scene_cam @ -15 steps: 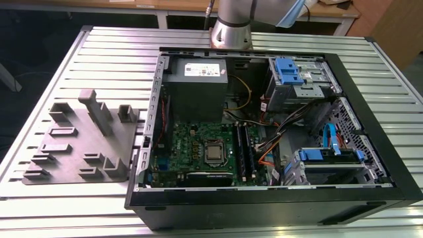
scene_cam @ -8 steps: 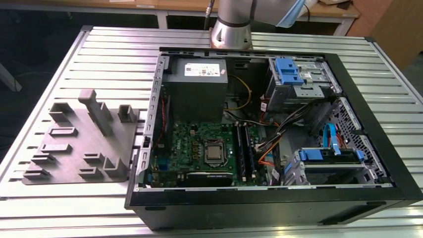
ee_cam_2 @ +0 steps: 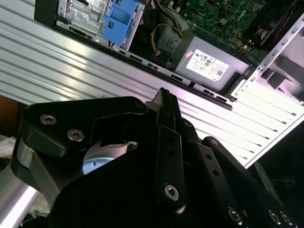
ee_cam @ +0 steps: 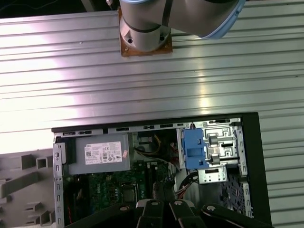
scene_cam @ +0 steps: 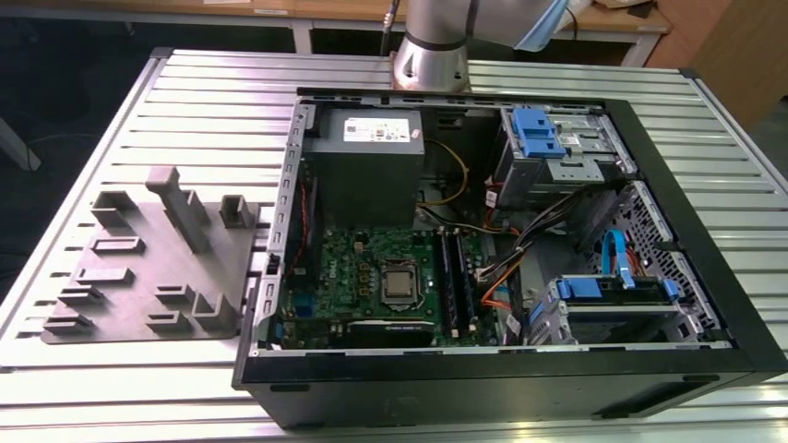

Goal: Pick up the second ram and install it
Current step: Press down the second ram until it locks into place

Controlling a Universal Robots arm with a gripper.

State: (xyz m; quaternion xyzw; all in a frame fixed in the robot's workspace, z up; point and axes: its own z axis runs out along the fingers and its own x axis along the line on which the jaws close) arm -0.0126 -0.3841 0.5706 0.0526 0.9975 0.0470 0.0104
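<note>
An open computer case (scene_cam: pixel 493 388) is seen lying on a slatted metal table (scene_cam: pixel 209 83) in the exterior view, and all places here are given from this case. Inside it, just on the exterior view's right of the processor socket (scene_cam: pixel 397 281), two long dark memory sticks (scene_cam: pixel 456 281) appear to be seated side by side in the motherboard slots. Which of them is the second ram cannot be told. Outside the case, on the exterior view's left of it, a grey fixture block (scene_cam: pixel 148 277) is laid on the table. The arm base (scene_cam: pixel 431 55) is fixed to the table near the case wall where the power supply (scene_cam: pixel 364 138) is mounted. In the first wrist view the gripper (ee_cam: pixel 159 209) is seen against the motherboard part of the case, with the blue drive bracket (ee_cam: pixel 192 149) and the power supply shown from above. In the second wrist view the black gripper (ee_cam_2: pixel 165 102) is seen against the table outside the case. The gripper is closed, and nothing is held.
</note>
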